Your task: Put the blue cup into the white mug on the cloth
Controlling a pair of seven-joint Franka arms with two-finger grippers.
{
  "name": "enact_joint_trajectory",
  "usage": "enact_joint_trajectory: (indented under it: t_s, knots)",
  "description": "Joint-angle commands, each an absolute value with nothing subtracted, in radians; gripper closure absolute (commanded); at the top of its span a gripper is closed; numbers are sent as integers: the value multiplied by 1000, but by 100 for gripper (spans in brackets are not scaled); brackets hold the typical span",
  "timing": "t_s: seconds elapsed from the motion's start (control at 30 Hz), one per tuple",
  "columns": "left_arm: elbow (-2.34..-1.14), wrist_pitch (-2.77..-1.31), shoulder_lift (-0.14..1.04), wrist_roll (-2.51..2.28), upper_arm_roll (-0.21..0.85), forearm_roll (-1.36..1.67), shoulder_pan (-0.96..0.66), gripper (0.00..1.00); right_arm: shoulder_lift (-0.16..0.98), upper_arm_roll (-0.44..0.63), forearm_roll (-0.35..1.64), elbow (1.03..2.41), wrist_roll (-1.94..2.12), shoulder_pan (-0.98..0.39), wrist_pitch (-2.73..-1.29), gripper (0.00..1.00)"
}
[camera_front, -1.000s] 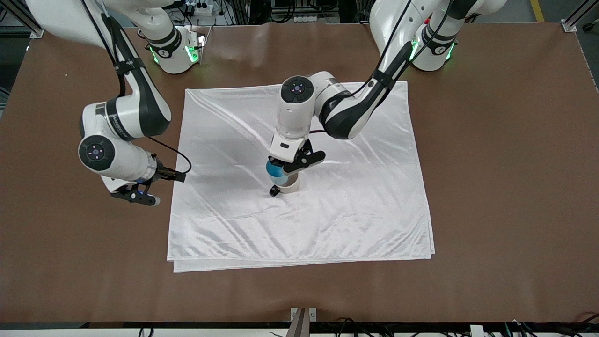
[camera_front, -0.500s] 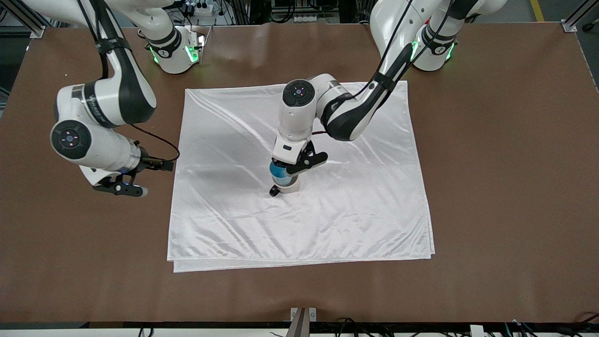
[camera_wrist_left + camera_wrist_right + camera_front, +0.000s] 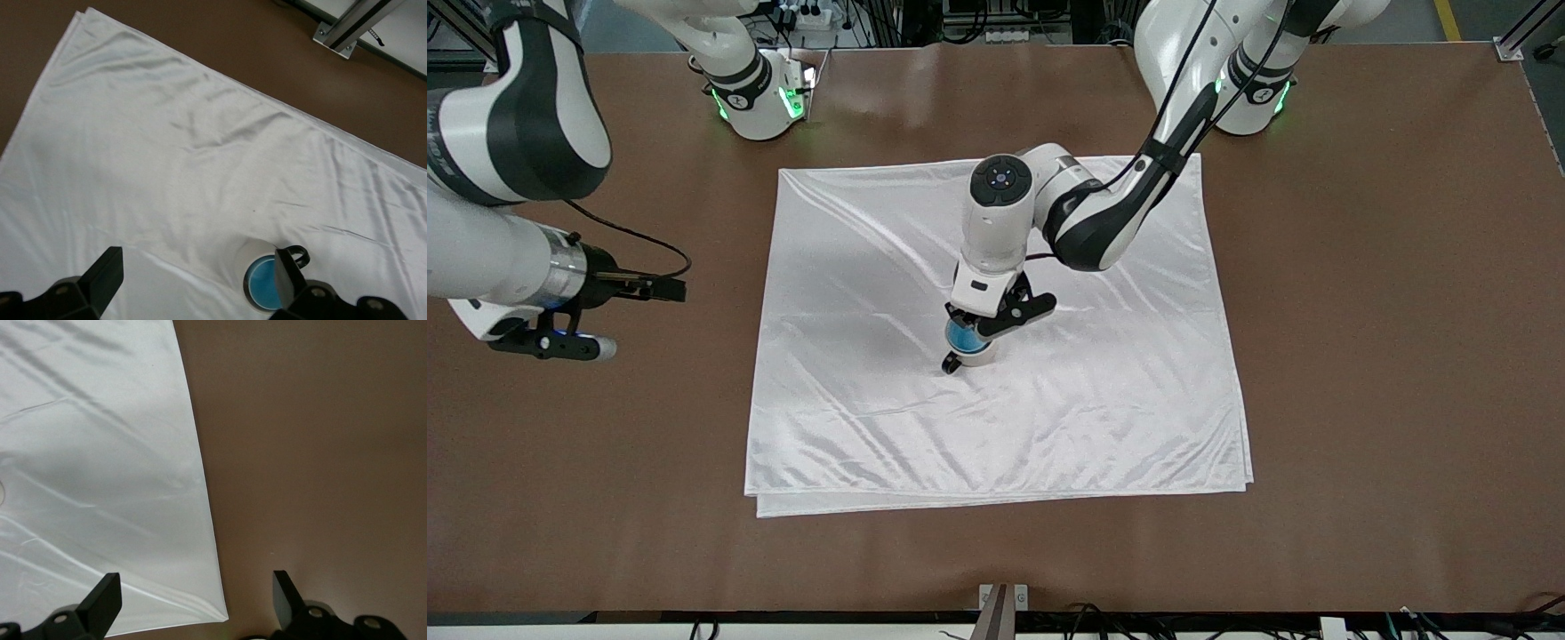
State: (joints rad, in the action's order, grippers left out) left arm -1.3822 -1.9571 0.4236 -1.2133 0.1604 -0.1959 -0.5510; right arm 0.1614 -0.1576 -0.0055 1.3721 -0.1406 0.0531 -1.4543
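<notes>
The blue cup (image 3: pixel 964 337) sits inside the white mug (image 3: pixel 975 354), which stands upright near the middle of the cloth (image 3: pixel 1103 400) spread over the brown surface (image 3: pixel 1387 356). In the left wrist view the cup's blue interior (image 3: pixel 261 291) shows ringed by the mug's pale rim (image 3: pixel 248 251), with the mug's black loop handle (image 3: pixel 298 254) just beside it. The left end effector (image 3: pixel 987 320) hangs directly over the mug, fingers spread wide and gripping nothing; one finger (image 3: pixel 285 280) is close above the mug's rim, the other (image 3: pixel 107 275) stands well apart over bare cloth. The right end effector (image 3: pixel 547 342) is drawing away over the surface off the cloth's edge toward the right arm's end, its fingers (image 3: pixel 103 600) parted and empty, the cloth's corner (image 3: pixel 217 613) near them.

The placing looks essentially done; what remains is for the left arm to rise clear. The hazard lies in that withdrawal: the finger beside the rim could catch the mug's lip or handle if the arm shifts sideways before lifting, tipping mug and cup together or dragging them across the slick fabric. The satin-like cloth appears to offer little grip, so even a light nudge could slide the mug and bunch the wrinkles beneath it. Whether the cup is seated fully and level cannot be told from these views.
</notes>
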Motion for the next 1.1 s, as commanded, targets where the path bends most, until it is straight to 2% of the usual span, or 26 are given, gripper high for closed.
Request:
enact_joint_trajectory:
  t_s: [0.0,0.3,0.53,1.07]
  knots:
    - [-1414,-1876,335,-1106,167,-219,-486,0,100,-163,3,1428,-97,75,-1443,0]
    - [-1422,-1750,249,-850,172,-201,-358,0,66,-160,3,1476,-94,75,-1453,0]
    - [-1425,-1703,195,-689,173,-173,-273,0,-21,-147,3,1612,-77,74,-1543,0]
    - [-1526,-1698,83,-448,175,-152,-144,0,-18,-135,14,1601,-80,75,-1621,0]
